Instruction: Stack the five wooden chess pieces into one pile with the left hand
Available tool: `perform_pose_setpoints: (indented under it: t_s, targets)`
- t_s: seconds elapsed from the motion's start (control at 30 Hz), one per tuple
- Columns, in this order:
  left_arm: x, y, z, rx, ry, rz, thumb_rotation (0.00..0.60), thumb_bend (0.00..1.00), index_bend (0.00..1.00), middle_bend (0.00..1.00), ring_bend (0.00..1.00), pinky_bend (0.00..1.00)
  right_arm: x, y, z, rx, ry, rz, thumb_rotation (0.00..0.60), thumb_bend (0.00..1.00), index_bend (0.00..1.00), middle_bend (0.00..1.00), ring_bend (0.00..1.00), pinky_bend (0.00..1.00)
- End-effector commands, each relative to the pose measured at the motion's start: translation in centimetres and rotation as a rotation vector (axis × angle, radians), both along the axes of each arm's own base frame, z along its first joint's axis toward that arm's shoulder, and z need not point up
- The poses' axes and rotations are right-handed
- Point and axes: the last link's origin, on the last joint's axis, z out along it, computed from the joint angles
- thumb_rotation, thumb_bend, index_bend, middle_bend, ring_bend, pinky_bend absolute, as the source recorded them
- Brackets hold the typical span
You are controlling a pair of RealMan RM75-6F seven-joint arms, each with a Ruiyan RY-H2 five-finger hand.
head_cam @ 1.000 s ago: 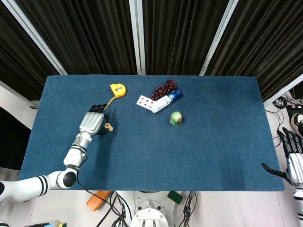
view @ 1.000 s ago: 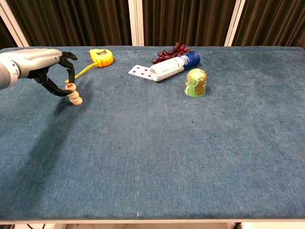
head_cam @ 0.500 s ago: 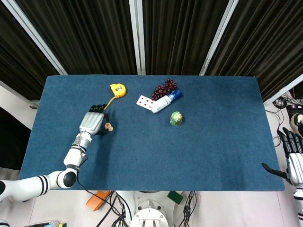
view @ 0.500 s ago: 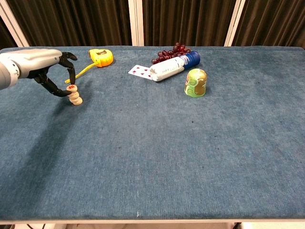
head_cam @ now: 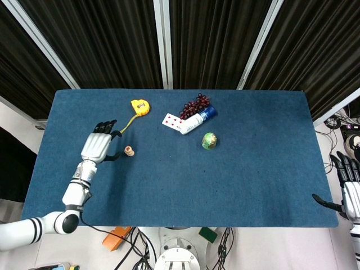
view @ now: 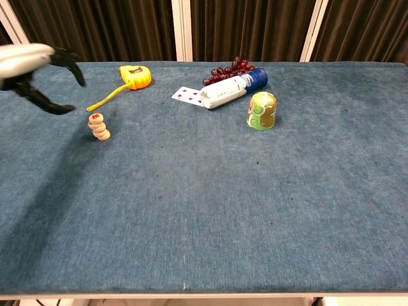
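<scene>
While the left hand point(head_cam: 94, 147) hangs just beside the pile of chess pieces point(view: 98, 126), on its left, its fingers point(view: 60, 57) are spread apart and hold nothing; a clear gap shows between hand and pile in both views. The right hand point(head_cam: 350, 191) sits off the table's point(view: 210, 210) far right edge, fingers apart, nothing in it.

Pile as landmark: it stands on the blue cloth toward the table's left side, upright but slightly leaning, the top disc showing a red mark. Exact count of discs cannot be told from here; no loose piece is visible elsewhere, so the stack looks complete.

Handling, as judgement: small wooden discs, light, stiff, smooth-faced; they will slide on one another at a nudge. If correction is needed, take a disc by its rim between thumb and fingertip, from above, not from the side.

Around it, near to far: yellow tape measure point(view: 135, 75) behind the pile, its tape trailing out to end near it, the closest thing to snag. Further right, playing cards point(view: 186, 95), a lying white bottle point(view: 229, 90) with blue cap, grapes point(view: 225, 69), and a green cup point(view: 262, 110), all well apart from the pile.
</scene>
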Motion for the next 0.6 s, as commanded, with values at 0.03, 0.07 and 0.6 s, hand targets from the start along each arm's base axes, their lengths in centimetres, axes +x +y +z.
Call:
perform_pose_setpoints:
  t_s: [0.03, 0.07, 0.6]
  targets:
    - [-2.4, -2.7, 2.3, 0.065, -0.013, 0.003, 0.599, 0.24, 0.22, 0.0, 0.0, 0.0, -0.1, -0.1, 0.0, 0.009, -0.003, -0.003, 0.6, 0.12, 0.0, 0.0, 0.0, 0.0]
    - [-3.0, -3.3, 2.8, 0.088, -0.011, 0.001, 0.591, 0.22, 0.2, 0.0, 0.0, 0.0, -0.1, -0.1, 0.0, 0.011, -0.004, -0.003, 0.6, 0.12, 0.0, 0.0, 0.0, 0.0]
    - [-11.4, -17.0, 9.8, 0.305, 0.011, 0.092, 0.578, 0.19, 0.18, 0.01, 0.0, 0.0, 1.7, 0.1, -0.8, 0.063, 0.006, 0.046, 0.6, 0.12, 0.0, 0.0, 0.0, 0.0]
